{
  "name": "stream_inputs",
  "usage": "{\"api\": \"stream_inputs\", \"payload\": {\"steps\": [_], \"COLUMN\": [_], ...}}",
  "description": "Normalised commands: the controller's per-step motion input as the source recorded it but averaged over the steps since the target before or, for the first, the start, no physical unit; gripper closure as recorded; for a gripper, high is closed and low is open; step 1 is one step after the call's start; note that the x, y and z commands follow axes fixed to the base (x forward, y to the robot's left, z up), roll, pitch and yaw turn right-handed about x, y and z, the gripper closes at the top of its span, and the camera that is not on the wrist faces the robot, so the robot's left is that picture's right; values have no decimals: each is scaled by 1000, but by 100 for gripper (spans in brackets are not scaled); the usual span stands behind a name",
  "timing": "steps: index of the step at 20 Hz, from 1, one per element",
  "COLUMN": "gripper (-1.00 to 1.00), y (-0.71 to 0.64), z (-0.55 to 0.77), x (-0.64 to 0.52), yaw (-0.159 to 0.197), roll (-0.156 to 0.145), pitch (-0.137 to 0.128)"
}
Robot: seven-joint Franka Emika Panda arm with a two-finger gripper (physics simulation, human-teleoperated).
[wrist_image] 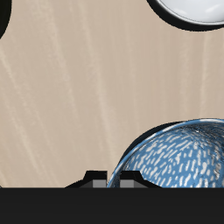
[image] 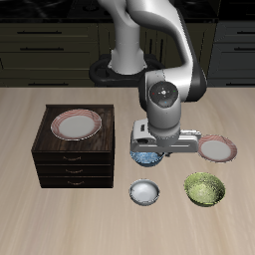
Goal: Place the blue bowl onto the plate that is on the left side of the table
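Nearest, a white-grey bowl [image: 144, 192] and yellow-green bowl [image: 204, 189] flank six o'clock; behind, the gripper [image: 151, 151] hangs over the blue bowl [image: 147, 157] on the surface [image: 60, 219], finger spread unclear; glazed, rigid, likely slippery, best pinched at the rim.

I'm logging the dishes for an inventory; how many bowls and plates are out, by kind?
Bowls: 3 (blue bowl, white-grey bowl, yellow-green bowl)
Plates: 2 (plate on the cabinet, plate on the table)
Total: 5

No text, label, brand, number or sign can be read on anything in either view.
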Motion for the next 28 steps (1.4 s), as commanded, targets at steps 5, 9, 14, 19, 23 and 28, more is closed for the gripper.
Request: {"api": "stream_inputs", "payload": {"steps": [5, 9, 14, 19, 23, 28], "gripper": [100, 100, 100, 100, 100, 100], "y": [110, 209, 177, 161, 113, 216], "z": [454, 500, 378, 383, 322, 131], "x": [-166, -208, -221, -226, -162, -91], "yaw": [27, 5, 10, -5, 3, 8], "roll": [12, 37, 14, 14, -20, -10], "pitch": [-75, -79, -70, -59, -49, -16]}}
